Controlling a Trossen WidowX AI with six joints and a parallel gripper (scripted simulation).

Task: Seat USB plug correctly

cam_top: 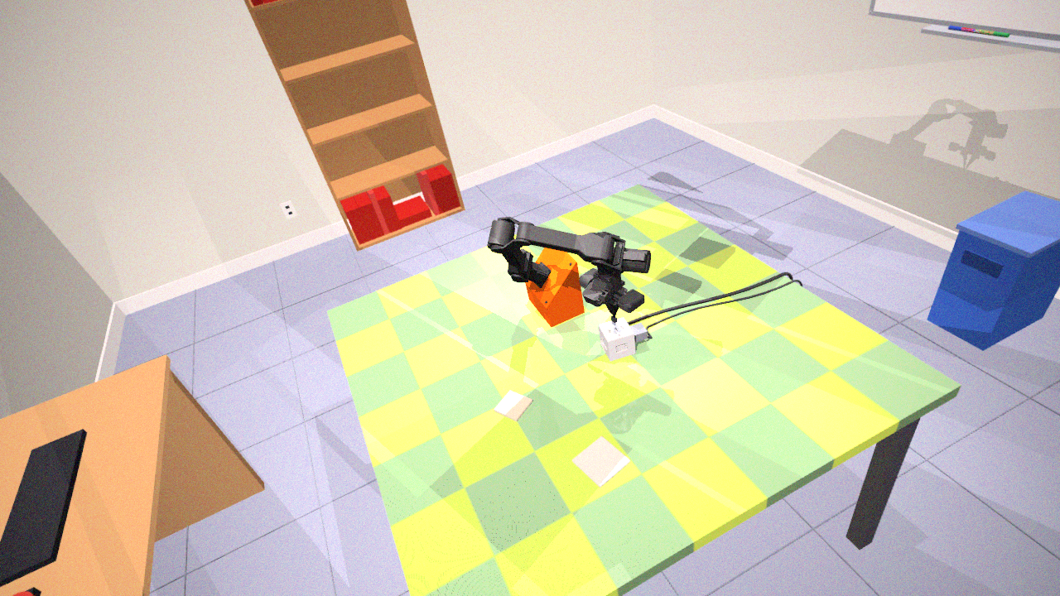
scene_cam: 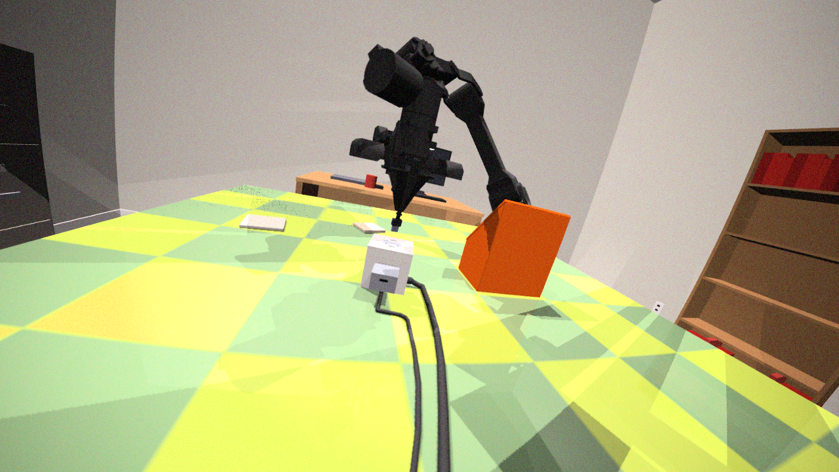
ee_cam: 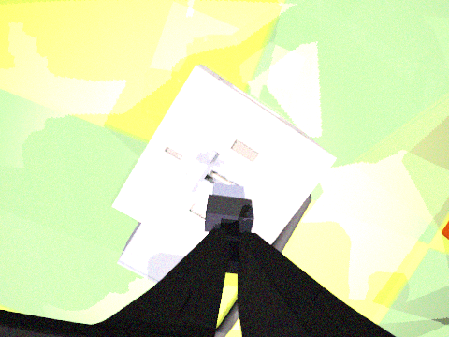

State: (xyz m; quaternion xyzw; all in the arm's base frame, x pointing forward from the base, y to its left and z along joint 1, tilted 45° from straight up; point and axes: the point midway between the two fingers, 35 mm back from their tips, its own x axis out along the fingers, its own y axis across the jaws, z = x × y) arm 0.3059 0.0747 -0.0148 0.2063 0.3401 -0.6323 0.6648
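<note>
Pincer grips the USB plug above the power cube.

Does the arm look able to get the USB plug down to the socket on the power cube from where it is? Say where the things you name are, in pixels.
Probably yes: the gripper (cam_top: 614, 319) (scene_cam: 397, 214) (ee_cam: 231, 243) holds the plug (scene_cam: 394, 228) (ee_cam: 229, 189) just above it, nothing visible between.
</note>
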